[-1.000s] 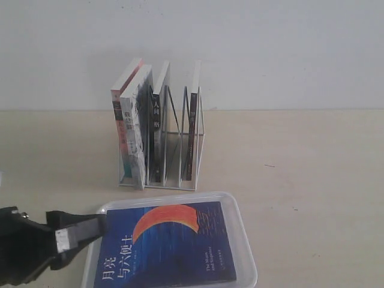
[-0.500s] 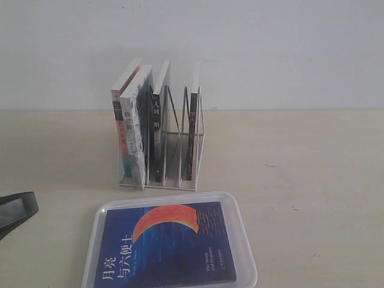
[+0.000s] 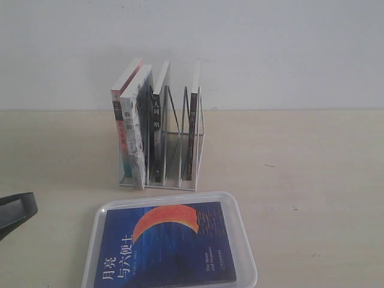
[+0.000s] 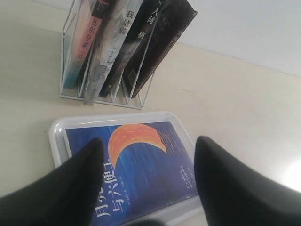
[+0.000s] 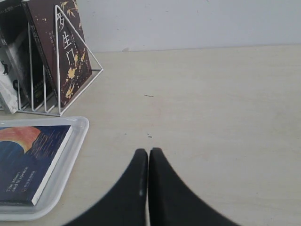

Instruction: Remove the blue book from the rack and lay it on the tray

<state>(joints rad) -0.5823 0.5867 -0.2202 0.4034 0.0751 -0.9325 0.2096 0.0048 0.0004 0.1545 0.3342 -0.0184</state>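
Note:
The blue book [image 3: 168, 246] lies flat, cover up, in the white tray [image 3: 246, 243] at the front of the table; its orange crescent shows too in the left wrist view on the blue book [image 4: 136, 165] inside the tray [image 4: 59, 129]. The white wire rack [image 3: 174, 150] stands behind the tray with several upright books. My left gripper [image 4: 148, 155] hangs open left of the tray, touching nothing; only a dark part of that arm [image 3: 15, 210] shows at the exterior view's left edge. My right gripper [image 5: 148, 153] is shut and empty over bare table, right of the tray [image 5: 66, 160].
In the rack [image 4: 101, 94] stand a pink-and-teal book [image 3: 124, 129], a grey-white book [image 3: 137, 132] and black-spined books [image 3: 156, 120]. A dark book with gold marks [image 5: 68, 52] fills the rack's end slot. Pale wall runs behind the table.
The left arm has pulled back from the tray's left side, out past the exterior view's left edge. The blue book stays flat in the tray.

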